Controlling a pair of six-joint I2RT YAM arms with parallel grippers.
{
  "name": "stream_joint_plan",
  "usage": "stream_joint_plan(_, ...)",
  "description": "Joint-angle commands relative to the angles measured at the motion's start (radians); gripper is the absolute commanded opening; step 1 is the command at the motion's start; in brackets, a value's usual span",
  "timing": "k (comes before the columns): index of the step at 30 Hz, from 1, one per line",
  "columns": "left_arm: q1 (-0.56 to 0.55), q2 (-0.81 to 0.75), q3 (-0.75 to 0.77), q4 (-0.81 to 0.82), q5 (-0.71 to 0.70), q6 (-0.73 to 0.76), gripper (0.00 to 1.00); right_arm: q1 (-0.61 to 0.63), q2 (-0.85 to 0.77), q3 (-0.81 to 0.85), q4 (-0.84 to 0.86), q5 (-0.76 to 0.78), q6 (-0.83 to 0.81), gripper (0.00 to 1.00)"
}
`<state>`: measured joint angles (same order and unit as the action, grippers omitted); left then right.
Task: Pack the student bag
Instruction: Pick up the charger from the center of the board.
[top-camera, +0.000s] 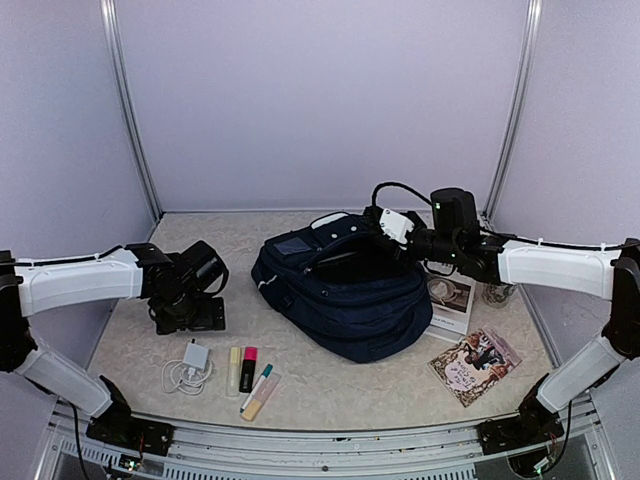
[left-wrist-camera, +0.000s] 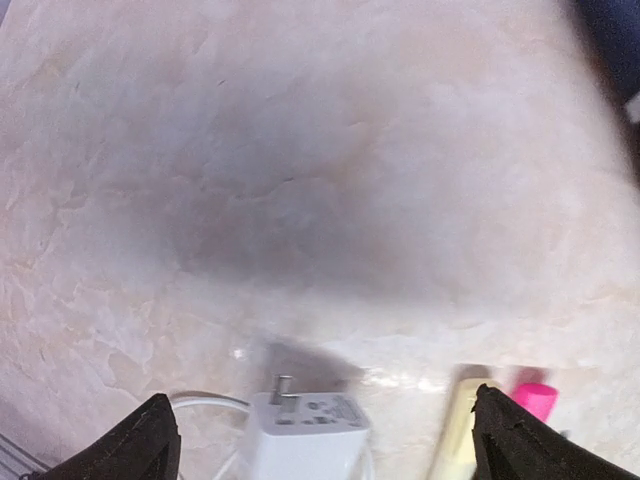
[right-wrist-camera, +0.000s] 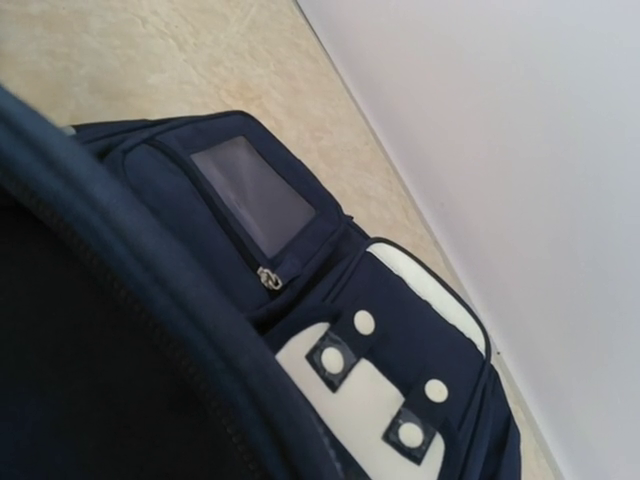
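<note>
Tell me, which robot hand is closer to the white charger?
Left. The left gripper hangs open right above the white charger, by the highlighters. The right gripper is far across the table, at the student bag's top edge.

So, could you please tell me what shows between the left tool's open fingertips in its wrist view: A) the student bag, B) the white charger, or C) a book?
B: the white charger lies on the table, framed by the wide-open left tool.
</note>
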<state>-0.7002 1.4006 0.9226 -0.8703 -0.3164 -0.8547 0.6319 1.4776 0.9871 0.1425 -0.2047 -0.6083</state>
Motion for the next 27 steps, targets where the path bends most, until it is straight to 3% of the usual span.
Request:
stream_joint_plan(1, 0.043, -0.030, -0.086, 0.020, 0.099, -0.015, 0.99, -0.016, -0.013, -0.003, 0.058, -0.009, 0.008, 0.00)
stream_joint_plan(8, 0.053, -0.033, -0.172, 0.034, 0.098, -0.015, 0.98, -0.021, -0.014, -0.007, 0.061, -0.048, 0.006, 0.00)
stream_joint_plan(15, 0.060, -0.011, -0.252, 0.153, 0.207, 0.011, 0.85, -0.023, -0.006, 0.007, 0.048, -0.033, 0.004, 0.00)
stream_joint_plan(19, 0.062, -0.004, -0.263, 0.171, 0.225, 0.022, 0.69, -0.023, -0.005, 0.007, 0.047, -0.039, 0.002, 0.00)
stream_joint_plan(23, 0.061, -0.013, -0.249, 0.164, 0.218, 0.035, 0.42, -0.024, -0.010, 0.006, 0.045, -0.032, 0.002, 0.00)
stream_joint_plan(27, 0.062, -0.009, -0.189, 0.143, 0.165, 0.064, 0.34, -0.024, -0.017, 0.005, 0.046, -0.025, 0.002, 0.00)
